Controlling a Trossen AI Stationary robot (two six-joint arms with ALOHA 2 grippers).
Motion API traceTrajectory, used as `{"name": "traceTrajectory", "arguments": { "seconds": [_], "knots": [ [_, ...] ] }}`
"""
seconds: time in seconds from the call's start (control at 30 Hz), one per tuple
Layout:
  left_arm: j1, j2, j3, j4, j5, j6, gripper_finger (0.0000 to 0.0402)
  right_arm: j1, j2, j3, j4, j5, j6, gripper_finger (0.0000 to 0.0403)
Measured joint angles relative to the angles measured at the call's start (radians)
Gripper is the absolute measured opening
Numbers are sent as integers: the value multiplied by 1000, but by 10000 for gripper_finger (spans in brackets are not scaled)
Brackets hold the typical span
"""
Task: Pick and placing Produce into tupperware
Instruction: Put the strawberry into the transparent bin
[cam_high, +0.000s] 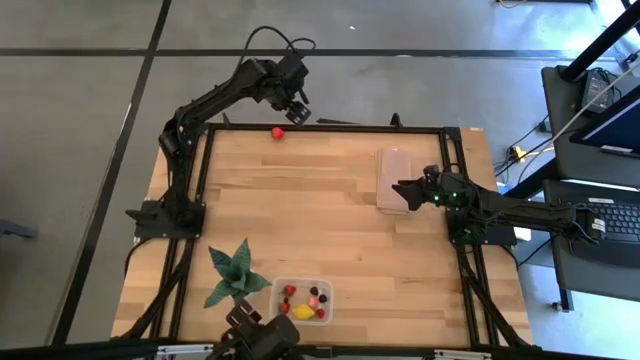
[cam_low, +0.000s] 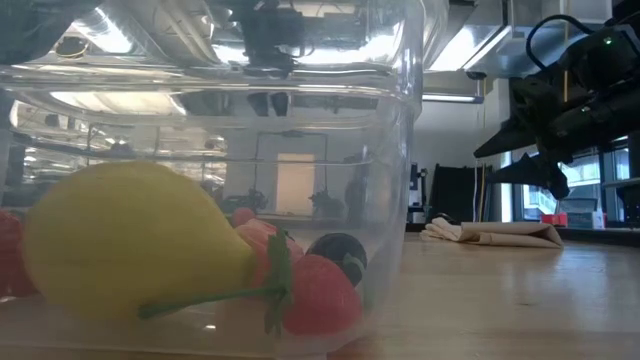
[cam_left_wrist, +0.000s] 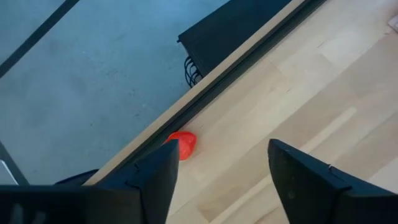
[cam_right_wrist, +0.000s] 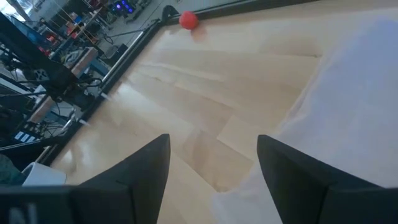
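Clear tupperware holds a yellow lemon-like piece and strawberries.

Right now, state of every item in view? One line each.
tupperware: open, no lid, near table edge, holds several fruits
lemon-like piece: inside the tupperware
loose red fruit: alone on the table at the far edge
left gripper: open, empty, near the loose red fruit
right gripper: open, empty, over the folded cloth
folded cloth: lying flat
plant: upright beside the tupperware
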Motion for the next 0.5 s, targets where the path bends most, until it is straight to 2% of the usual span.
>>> {"name": "traceTrajectory", "arguments": {
  "seconds": [0.3, 0.4, 0.5],
  "knots": [
    [0, 0, 0, 0, 20, 36, 326, 0, 0, 0, 0, 0, 1, 243],
    [-6, 0, 0, 1, 50, 49, 341, 0, 0, 0, -1, -1, 1, 243],
    [-18, 0, 0, 1, 34, 66, 346, 0, 0, 0, -1, -1, 0, 243]
  ]
}}
